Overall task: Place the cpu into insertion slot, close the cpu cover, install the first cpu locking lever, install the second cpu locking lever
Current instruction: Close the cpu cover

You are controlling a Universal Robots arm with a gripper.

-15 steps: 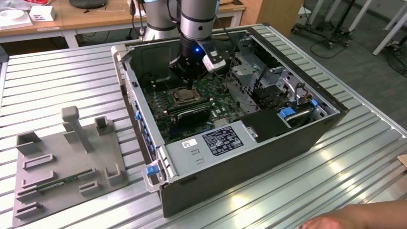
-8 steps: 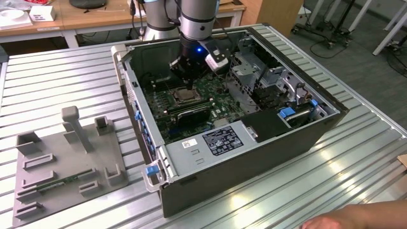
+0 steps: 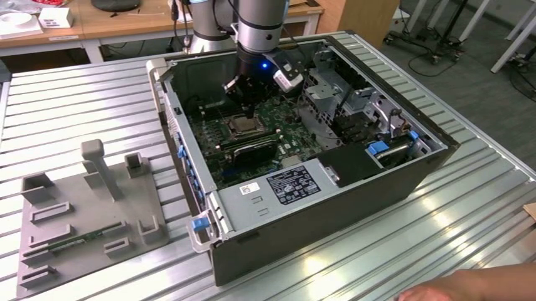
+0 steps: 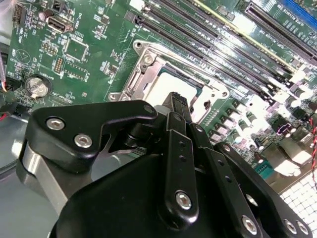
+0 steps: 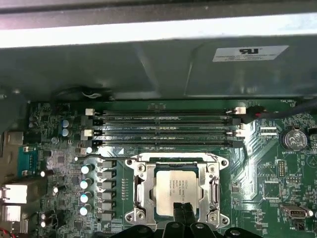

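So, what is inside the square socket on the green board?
A silvery chip lies there, seen through the opening of the metal frame. The pincer hides one edge.

In the first wrist view the gripper (image 5: 184,209) covered one edge of the cpu (image 5: 176,187). In the second wrist view its body hid part of the cpu cover (image 4: 134,82). At the exterior view's right, a hand (image 3: 473,290) was cut off by the picture's edge.

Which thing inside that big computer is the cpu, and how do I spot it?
Look inside the open computer case at the green motherboard. Beside the long black memory slots sits a silvery metal frame, and the cpu is the flat square in its middle. It is plain pale grey metal, unlike the green, parts-covered board around it.
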